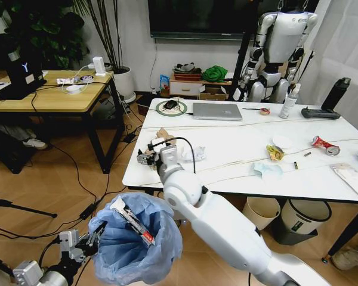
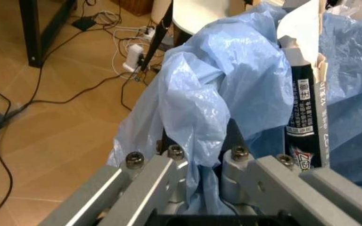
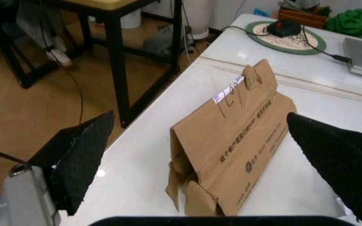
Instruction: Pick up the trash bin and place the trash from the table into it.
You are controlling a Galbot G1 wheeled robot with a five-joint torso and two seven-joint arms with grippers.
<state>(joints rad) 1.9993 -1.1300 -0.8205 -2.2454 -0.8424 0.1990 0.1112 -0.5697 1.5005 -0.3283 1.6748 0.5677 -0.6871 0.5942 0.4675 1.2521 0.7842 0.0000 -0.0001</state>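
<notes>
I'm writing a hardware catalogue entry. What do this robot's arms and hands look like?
The right arm is a glossy white rounded shell with a black cable looping over its wrist. The right hand has wide black textured fingers. The left hand is bare grey metal bars joined with hex bolts, on a grey-and-black wrist.

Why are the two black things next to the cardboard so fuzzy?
In the right wrist view, they are the right gripper's open jaws, too close to the camera to be sharp; the cardboard between them is crisp. In the left wrist view, the blue bag shines where light hits its folds.
</notes>
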